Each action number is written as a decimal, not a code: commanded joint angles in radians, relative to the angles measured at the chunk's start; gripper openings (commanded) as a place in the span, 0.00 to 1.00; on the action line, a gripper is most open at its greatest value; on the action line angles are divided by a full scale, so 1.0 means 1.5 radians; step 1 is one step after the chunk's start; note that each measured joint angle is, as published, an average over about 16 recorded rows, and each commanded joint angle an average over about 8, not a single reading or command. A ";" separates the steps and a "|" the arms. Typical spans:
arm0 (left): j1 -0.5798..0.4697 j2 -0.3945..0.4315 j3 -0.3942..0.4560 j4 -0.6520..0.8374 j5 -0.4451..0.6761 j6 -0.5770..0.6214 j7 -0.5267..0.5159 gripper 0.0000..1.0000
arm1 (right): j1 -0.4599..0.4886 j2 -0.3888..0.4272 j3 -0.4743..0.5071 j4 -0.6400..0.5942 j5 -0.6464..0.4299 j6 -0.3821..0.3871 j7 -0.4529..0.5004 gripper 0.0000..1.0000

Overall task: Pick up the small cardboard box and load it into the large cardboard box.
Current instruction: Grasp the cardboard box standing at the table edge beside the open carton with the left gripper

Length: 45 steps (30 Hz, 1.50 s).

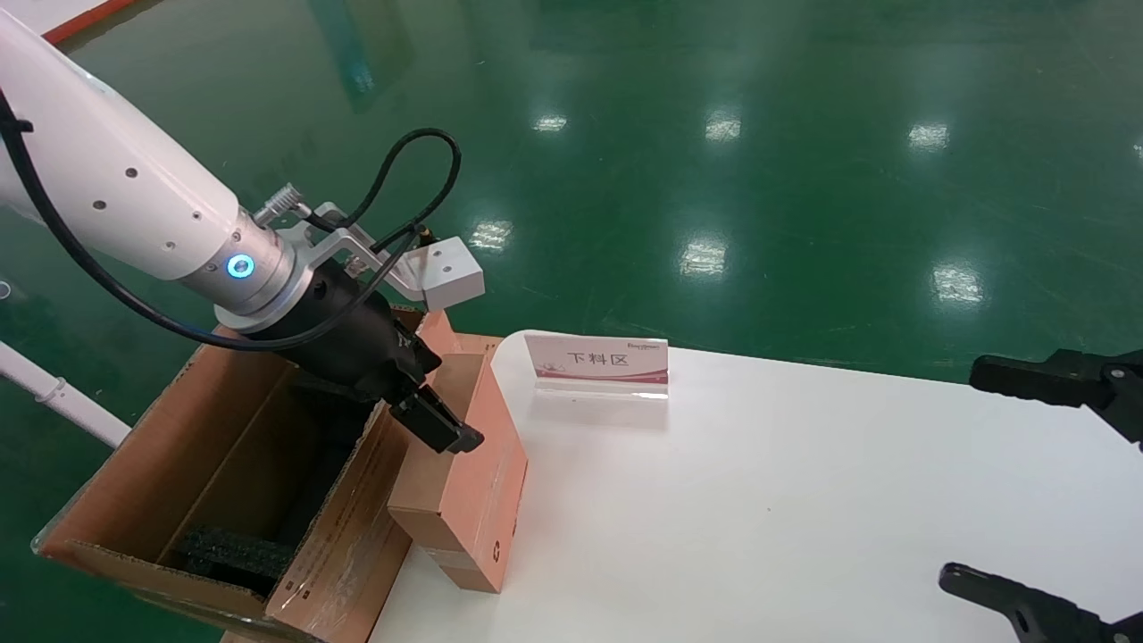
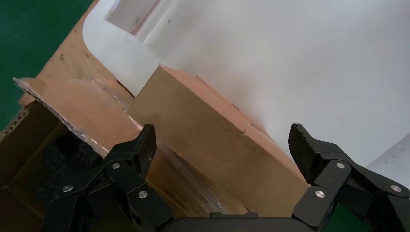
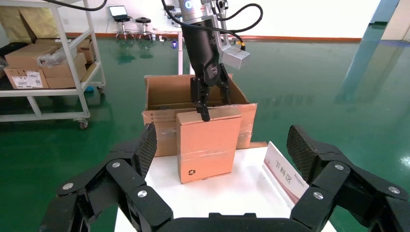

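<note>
The small cardboard box point(image 1: 469, 500) stands upright at the white table's left edge, its recycling symbol facing the right wrist camera point(image 3: 192, 171). It leans against the taped side of the large cardboard box point(image 1: 223, 446), which is open with black foam point(image 1: 228, 554) inside. My left gripper point(image 1: 420, 411) hangs open right over the small box's top edge point(image 2: 212, 130), one finger on each side of it and neither pressing on it. My right gripper point(image 1: 991, 482) is open and empty at the table's right side.
A pink-and-white sign stand point(image 1: 596, 362) sits on the table point(image 1: 759, 500) behind the small box. The large box rests off the table's left edge over the green floor. A shelf cart with cartons point(image 3: 48, 63) stands far behind.
</note>
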 commanded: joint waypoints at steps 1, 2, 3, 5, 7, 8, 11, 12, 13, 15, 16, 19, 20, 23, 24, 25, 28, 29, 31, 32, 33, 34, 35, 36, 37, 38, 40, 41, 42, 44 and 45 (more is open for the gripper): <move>-0.009 0.000 0.016 -0.001 -0.002 -0.002 -0.007 1.00 | 0.000 0.000 0.000 0.000 0.000 0.000 0.000 1.00; -0.012 0.000 0.023 -0.001 -0.003 -0.002 -0.010 1.00 | 0.000 0.000 0.000 0.000 0.000 0.000 0.000 1.00; -0.015 0.000 0.030 -0.001 -0.004 -0.002 -0.012 1.00 | 0.000 0.000 0.000 0.000 0.000 0.000 0.000 1.00; -0.020 0.000 0.044 -0.001 -0.008 -0.003 -0.017 1.00 | 0.000 0.000 0.000 0.000 0.000 0.000 0.000 1.00; -0.025 -0.001 0.057 -0.001 -0.010 -0.003 -0.021 1.00 | 0.000 0.000 0.000 0.000 0.000 0.000 0.000 1.00; -0.027 -0.001 0.064 -0.001 -0.011 -0.004 -0.023 1.00 | 0.000 0.000 0.000 0.000 0.000 0.000 0.000 1.00; -0.035 -0.003 0.081 -0.001 -0.012 -0.007 -0.030 1.00 | 0.000 0.000 -0.001 0.000 0.000 0.000 0.000 1.00; -0.038 -0.003 0.085 -0.001 -0.012 -0.008 -0.032 1.00 | 0.000 0.000 -0.001 0.000 0.000 0.000 0.000 1.00; -0.040 -0.004 0.090 -0.001 -0.013 -0.009 -0.033 1.00 | 0.000 0.000 -0.001 0.000 0.000 0.000 0.000 1.00; -0.043 -0.004 0.099 -0.001 -0.015 -0.011 -0.035 1.00 | 0.000 0.000 -0.001 0.000 0.001 0.000 0.000 1.00; -0.044 -0.004 0.103 -0.002 -0.016 -0.012 -0.036 1.00 | 0.000 0.000 -0.001 0.000 0.001 0.000 0.000 1.00; -0.044 -0.002 0.114 -0.002 -0.022 -0.016 -0.035 1.00 | 0.000 0.000 -0.001 0.000 0.001 0.000 0.000 1.00; -0.043 -0.002 0.118 -0.001 -0.024 -0.017 -0.035 1.00 | 0.000 0.000 -0.001 0.000 0.001 0.000 0.000 1.00; -0.040 0.000 0.127 -0.001 -0.028 -0.020 -0.034 1.00 | 0.000 0.000 -0.001 0.000 0.001 0.000 -0.001 1.00; -0.039 0.000 0.131 -0.001 -0.029 -0.021 -0.034 1.00 | 0.000 0.000 -0.001 0.000 0.001 0.001 -0.001 1.00; -0.038 0.000 0.134 -0.001 -0.029 -0.023 -0.034 1.00 | 0.000 0.001 -0.001 0.000 0.001 0.001 -0.001 1.00; -0.035 0.002 0.142 -0.001 -0.027 -0.026 -0.035 1.00 | 0.000 0.001 -0.001 0.000 0.001 0.001 -0.001 1.00; -0.033 0.002 0.145 -0.001 -0.026 -0.028 -0.036 1.00 | 0.000 0.001 -0.001 0.000 0.001 0.001 -0.001 1.00; -0.031 0.004 0.149 -0.001 -0.024 -0.031 -0.035 1.00 | 0.000 0.001 -0.001 0.000 0.001 0.001 -0.001 1.00; -0.030 0.005 0.151 -0.001 -0.023 -0.033 -0.033 1.00 | 0.000 0.001 -0.002 0.000 0.001 0.001 -0.001 1.00; -0.029 0.006 0.153 -0.001 -0.022 -0.035 -0.031 1.00 | 0.000 0.001 -0.002 0.000 0.001 0.001 -0.001 1.00; -0.029 0.007 0.155 -0.001 -0.021 -0.036 -0.030 1.00 | 0.000 0.001 -0.002 0.000 0.001 0.001 -0.001 1.00; -0.028 0.007 0.156 -0.001 -0.020 -0.037 -0.027 1.00 | 0.000 0.001 -0.002 0.000 0.001 0.001 -0.001 1.00; -0.028 0.008 0.158 -0.001 -0.020 -0.039 -0.025 1.00 | 0.000 0.001 -0.002 0.000 0.001 0.001 -0.001 1.00; -0.028 0.009 0.159 -0.001 -0.019 -0.040 -0.023 1.00 | 0.000 0.001 -0.002 0.000 0.001 0.001 -0.001 1.00; -0.028 0.009 0.160 -0.001 -0.018 -0.040 -0.021 1.00 | 0.000 0.001 -0.002 0.000 0.001 0.001 -0.001 1.00; -0.028 0.010 0.162 -0.001 -0.017 -0.041 -0.019 1.00 | 0.000 0.001 -0.002 0.000 0.001 0.001 -0.001 1.00; -0.028 0.011 0.162 -0.001 -0.017 -0.041 -0.019 1.00 | 0.000 0.001 -0.002 0.000 0.001 0.001 -0.001 1.00; -0.028 0.011 0.163 -0.001 -0.017 -0.042 -0.019 1.00 | 0.000 0.001 -0.002 0.000 0.001 0.001 -0.001 1.00; -0.028 0.011 0.163 -0.001 -0.016 -0.042 -0.019 0.81 | 0.000 0.001 -0.002 0.000 0.001 0.001 -0.001 1.00; -0.028 0.011 0.163 -0.001 -0.016 -0.042 -0.019 0.69 | 0.000 0.001 -0.002 0.000 0.001 0.001 -0.001 1.00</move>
